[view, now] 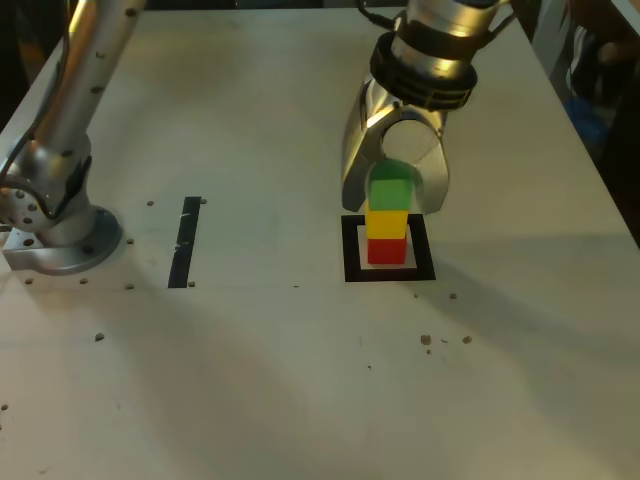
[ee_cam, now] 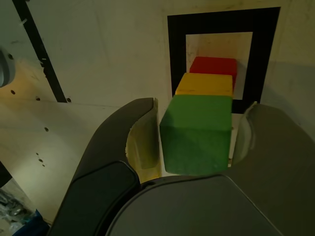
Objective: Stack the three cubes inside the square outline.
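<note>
Pale tabletop (view: 300, 380) fills the exterior view, scuffed and dotted with small screw holes and bits of debris, dark surroundings beyond its edges. Over on that view's left, the arm's silver base (view: 60, 235) sits bolted down, and a straight black tape strip (view: 185, 242) runs beside it.

Centre stage: the square outline (view: 350, 250), black tape with a white middle, and inside it a tower standing upright, long axis straight up. Red cube (view: 387, 250) at the bottom on the white patch, yellow cube (view: 387, 221) square on top of it, green cube (view: 391, 189) crowning the lot. Faces look lined up, with no obvious lean.

And the gripper (view: 392, 190) hangs over the stack, pointing down, one jaw on each side of the green cube. Look at the wrist view: the green cube (ee_cam: 197, 132) sits between the pale inner pads (ee_cam: 142, 145), with a sliver of gap showing on both sides. So the claw is released, parted around the block rather than pinching it. Beneath, the yellow cube (ee_cam: 204, 84) and red cube (ee_cam: 214, 65) peek out, framed by the square outline (ee_cam: 221, 22).
</note>
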